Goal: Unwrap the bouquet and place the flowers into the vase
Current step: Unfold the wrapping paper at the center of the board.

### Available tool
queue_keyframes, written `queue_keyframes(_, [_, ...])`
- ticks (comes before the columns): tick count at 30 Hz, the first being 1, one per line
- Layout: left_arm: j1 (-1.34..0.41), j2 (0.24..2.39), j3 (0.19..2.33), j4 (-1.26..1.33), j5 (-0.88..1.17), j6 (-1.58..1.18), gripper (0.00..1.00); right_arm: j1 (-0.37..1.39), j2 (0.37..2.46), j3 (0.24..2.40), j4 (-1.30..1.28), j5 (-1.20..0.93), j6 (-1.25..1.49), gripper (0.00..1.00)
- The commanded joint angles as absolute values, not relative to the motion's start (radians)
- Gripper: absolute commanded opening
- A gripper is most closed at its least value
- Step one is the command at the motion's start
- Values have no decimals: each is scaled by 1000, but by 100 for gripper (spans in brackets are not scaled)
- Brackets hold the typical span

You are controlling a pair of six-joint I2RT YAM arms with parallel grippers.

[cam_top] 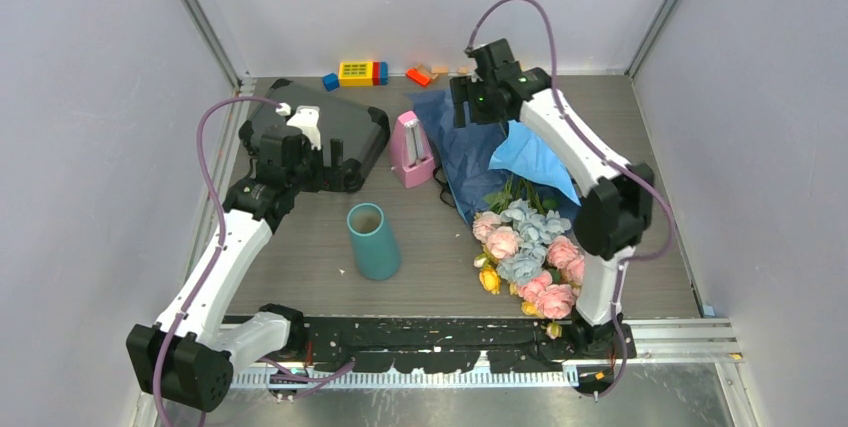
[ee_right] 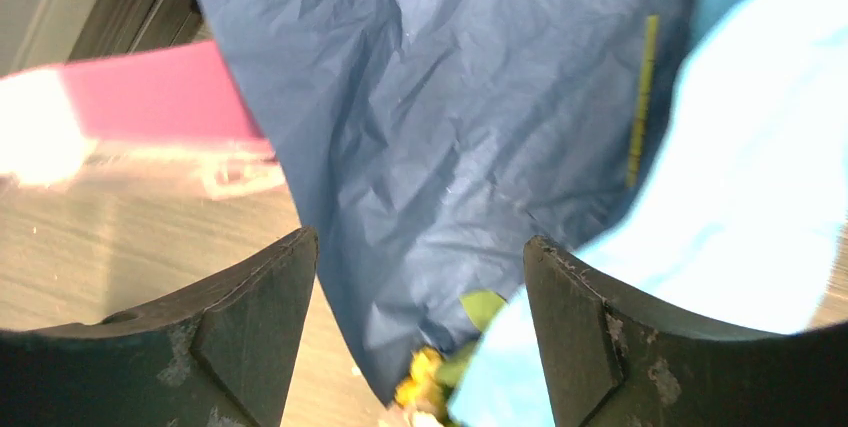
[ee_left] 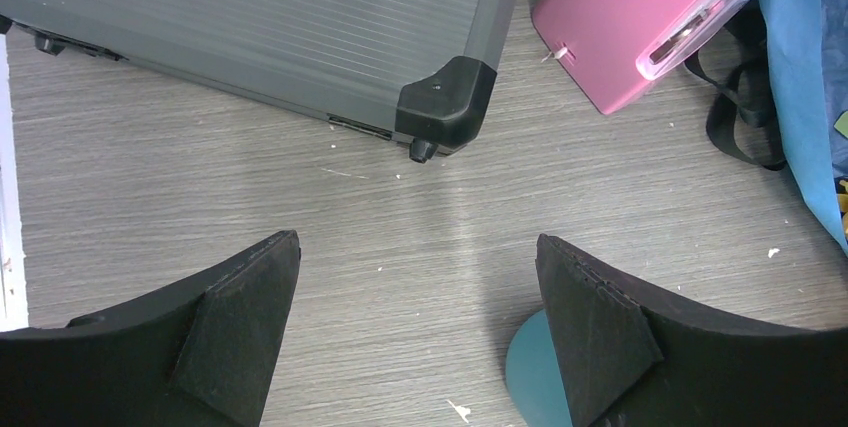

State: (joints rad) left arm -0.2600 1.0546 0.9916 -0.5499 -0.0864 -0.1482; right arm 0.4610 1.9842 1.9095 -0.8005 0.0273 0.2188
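While both stand spread, left tool (ee_left: 418,242) hovers by vase (ee_left: 525,379); right tool (ee_right: 420,240) above blue wrap (ee_right: 450,127).

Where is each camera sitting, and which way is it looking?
Top external: high up behind the arms, looking down on the table; both arms show, plus the vase and the flowers.
Left wrist: on the left arm, looking down past the open left gripper at the grey case.
Right wrist: on the right arm, looking down past the open right gripper at the blue paper wrap.
Shared: all three see the pink metronome.
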Motion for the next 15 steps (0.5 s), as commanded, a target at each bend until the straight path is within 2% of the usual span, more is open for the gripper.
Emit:
queue_keyframes(1, [-262,1029,994,-514,-93,-146,91,482,1782,1829,-896,121,82,81])
queue_keyframes(8, [-266,1031,993,-512,-87,-147,91,544,1613,1627,-905,211,-31,81])
queue_keyframes(15, [-269,1032,992,-512,-84,-147,91,622,1576,1509,-831,314,-81,81])
